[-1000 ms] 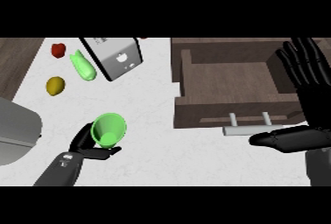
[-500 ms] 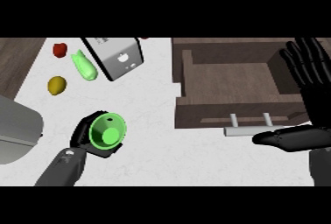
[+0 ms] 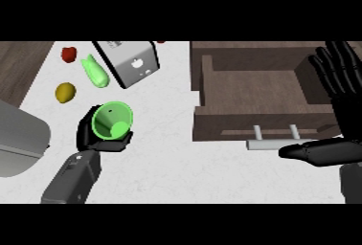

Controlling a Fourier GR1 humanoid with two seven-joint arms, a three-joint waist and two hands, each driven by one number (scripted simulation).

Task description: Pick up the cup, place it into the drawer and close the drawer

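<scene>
Single head view, steeply down onto counter [image 3: 176, 162]; open drawer [image 3: 262, 95] at right

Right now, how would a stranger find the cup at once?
Start at the open wooden drawer on the right and look left across the white counter. The cup sits in the left hand: bright green, round, open-mouthed, unlike the paler long vegetable above.

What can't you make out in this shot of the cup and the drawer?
- Green cup: the left hand curls round it, hiding its lower side, head view.
- Drawer: right wall hidden by the right hand.
- Grey appliance: cut by the left edge.
</scene>
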